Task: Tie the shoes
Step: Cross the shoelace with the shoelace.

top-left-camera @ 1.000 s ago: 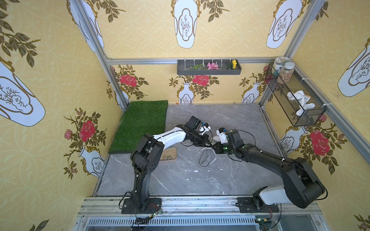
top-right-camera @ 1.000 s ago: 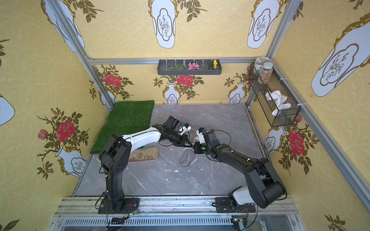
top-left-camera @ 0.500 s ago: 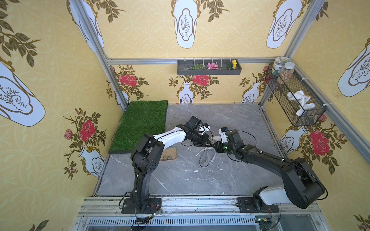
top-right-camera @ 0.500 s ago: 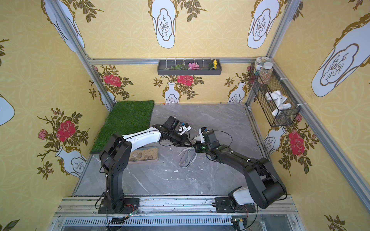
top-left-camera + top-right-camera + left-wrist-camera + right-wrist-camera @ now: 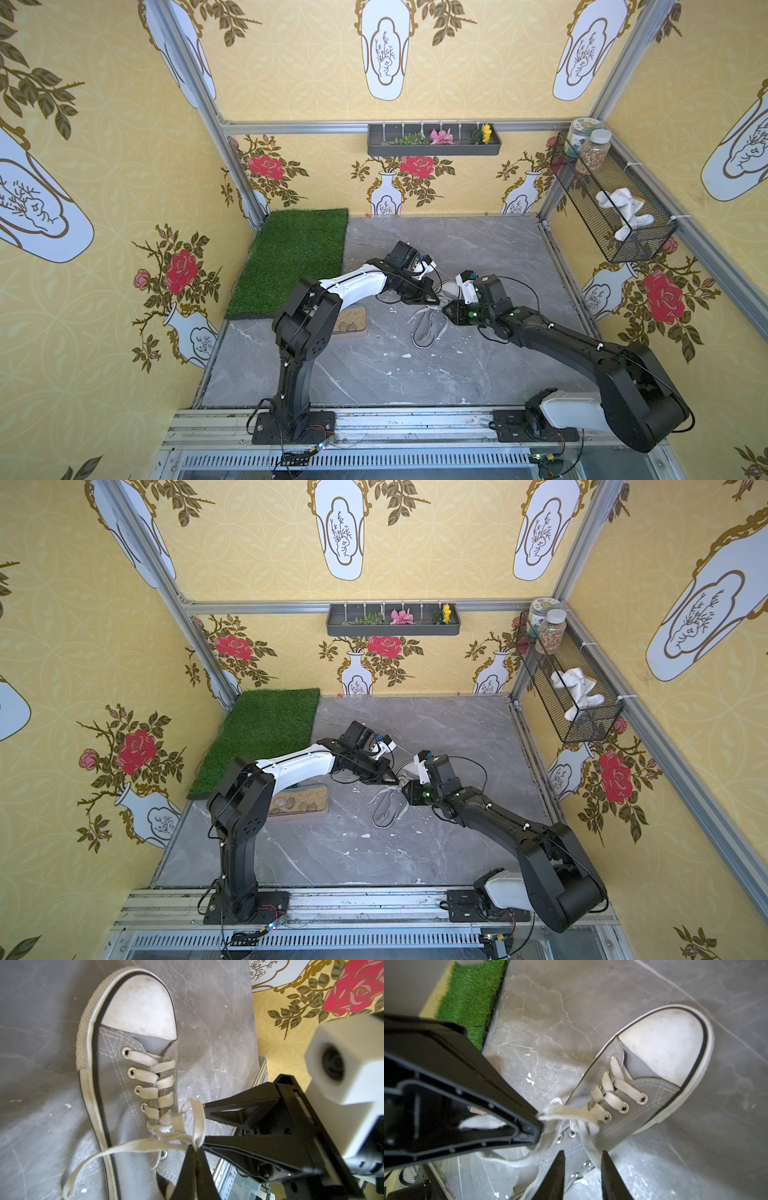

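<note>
One grey sneaker lies mid-floor on the marble floor, between both arms. We see the left gripper pressed together on a fold of lace. The right gripper stands spread over the upper eyelets, gripping nothing that we can see. We judge the hazard thus: a pull by the left alone could undo the loose crossing, or drag the unheld shoe.

We see a robotics lab cell dressed as a home: aluminium framing holds yellow rose wallpaper, robot arms bolt to a metal rail in front of the left gripper, at the near edge, and beyond it hang a flower shelf and a wire basket.
</note>
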Tool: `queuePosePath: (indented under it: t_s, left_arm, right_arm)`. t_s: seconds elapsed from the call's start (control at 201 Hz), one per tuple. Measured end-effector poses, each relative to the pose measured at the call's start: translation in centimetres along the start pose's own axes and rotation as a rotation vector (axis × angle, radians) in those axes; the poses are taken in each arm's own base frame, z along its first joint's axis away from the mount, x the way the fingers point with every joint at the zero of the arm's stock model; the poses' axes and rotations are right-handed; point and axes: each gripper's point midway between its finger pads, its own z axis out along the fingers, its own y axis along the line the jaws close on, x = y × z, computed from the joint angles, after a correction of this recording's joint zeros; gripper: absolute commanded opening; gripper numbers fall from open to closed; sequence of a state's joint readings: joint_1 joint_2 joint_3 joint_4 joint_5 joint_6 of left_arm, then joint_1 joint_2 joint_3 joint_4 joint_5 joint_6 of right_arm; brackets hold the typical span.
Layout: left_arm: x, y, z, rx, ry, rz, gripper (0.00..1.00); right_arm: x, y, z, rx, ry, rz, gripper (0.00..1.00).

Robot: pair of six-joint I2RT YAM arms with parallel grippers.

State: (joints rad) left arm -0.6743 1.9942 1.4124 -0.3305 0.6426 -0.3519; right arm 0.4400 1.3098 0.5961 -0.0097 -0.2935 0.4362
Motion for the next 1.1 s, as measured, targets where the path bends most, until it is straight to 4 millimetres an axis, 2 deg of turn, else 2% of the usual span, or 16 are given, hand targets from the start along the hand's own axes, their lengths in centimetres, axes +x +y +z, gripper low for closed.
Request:
queuePosePath:
  t_s: [0.294, 0.762, 1.095]
  left_arm:
    - [-0.2, -0.2, -0.1, 0.003, -0.003, 0.004, 0.00]
    - [-0.1, -0.2, -0.1, 0.003, -0.002, 0.003, 0.00]
    - [0.0, -0.1, 0.0, 0.006, 0.005, 0.004, 0.00]
  right_arm:
    - [1.7, -0.5, 1.0, -0.015, 0.056, -0.027, 0.32]
    - [1.3, -0.3, 1.7, -0.028, 0.063, -0.040, 0.06]
    - [0.2, 0.7, 1.5, -0.064, 0.047, -0.028, 0.03]
